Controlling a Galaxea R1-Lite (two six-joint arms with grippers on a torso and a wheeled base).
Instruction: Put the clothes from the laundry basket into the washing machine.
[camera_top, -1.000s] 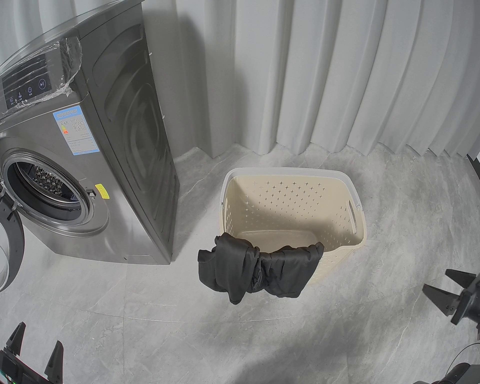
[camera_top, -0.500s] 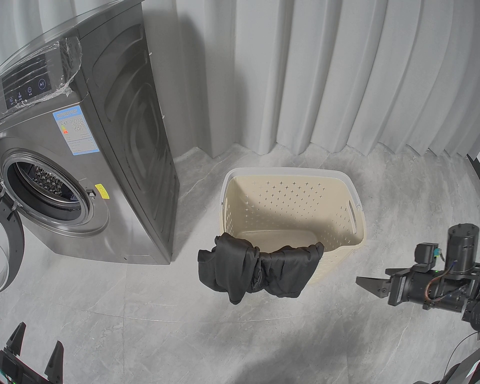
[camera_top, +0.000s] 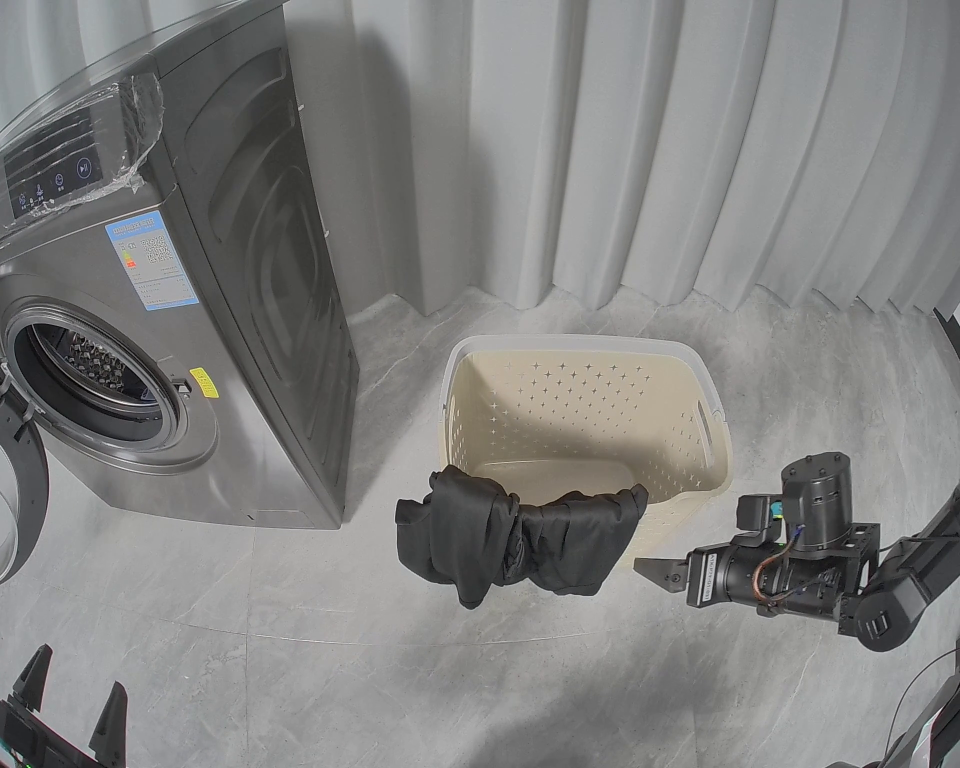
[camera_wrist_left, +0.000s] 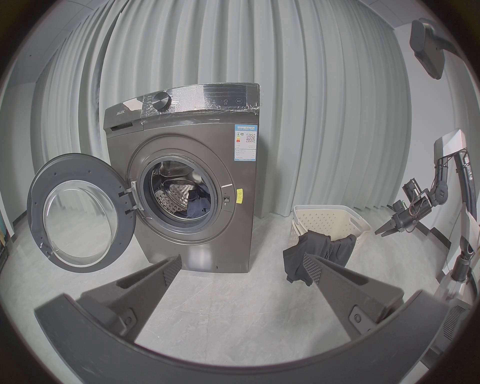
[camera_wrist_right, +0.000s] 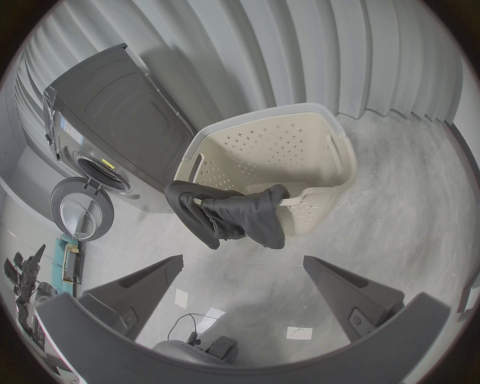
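A cream laundry basket (camera_top: 700, 372) stands on the floor right of the grey washing machine (camera_top: 250, 300). A black garment (camera_top: 515, 540) hangs over the basket's near rim and partly outside it. My right gripper (camera_top: 655, 572) is open, low beside the basket's near right corner, pointing at the garment from a short way off. Its wrist view has the garment (camera_wrist_right: 230, 215) ahead of the spread fingers (camera_wrist_right: 150, 280). Low at the near left, my left gripper (camera_top: 70, 700) is open and holds nothing. The machine's door (camera_wrist_left: 80, 212) is swung open, and dark clothing (camera_wrist_left: 195, 206) lies in the drum.
White curtains (camera_top: 650, 150) hang behind the basket and machine. Grey floor (camera_top: 300, 620) lies bare between the machine, the basket and my arms. Small paper scraps (camera_wrist_right: 299, 332) and a cable (camera_wrist_right: 185, 322) lie on the floor near my base.
My right arm has swung in from the right edge toward the left, bringing its gripper close to the basket's near corner and the garment. Left gripper, basket and garment are unmoved.
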